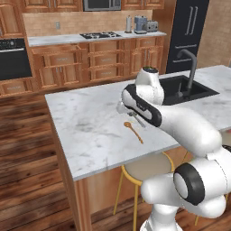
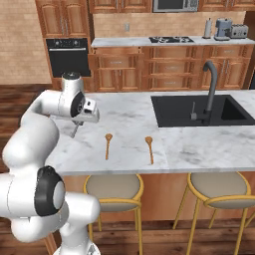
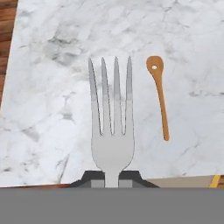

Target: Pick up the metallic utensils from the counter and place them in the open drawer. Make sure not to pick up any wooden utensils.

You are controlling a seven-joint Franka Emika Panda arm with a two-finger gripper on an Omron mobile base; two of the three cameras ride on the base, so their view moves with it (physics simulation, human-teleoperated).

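On counter [image 2: 199,144]: two wooden spoons [image 2: 107,144]; one fork [image 3: 111,127] apparently gripped.

Black wall oven [image 2: 68,56] upper left of right base view. Microwave [image 2: 172,5] top centre, gas cooktop [image 2: 171,39] below it. Toaster [image 2: 237,31] upper right. Two round stools [image 2: 113,189] along bottom, yellow legs.
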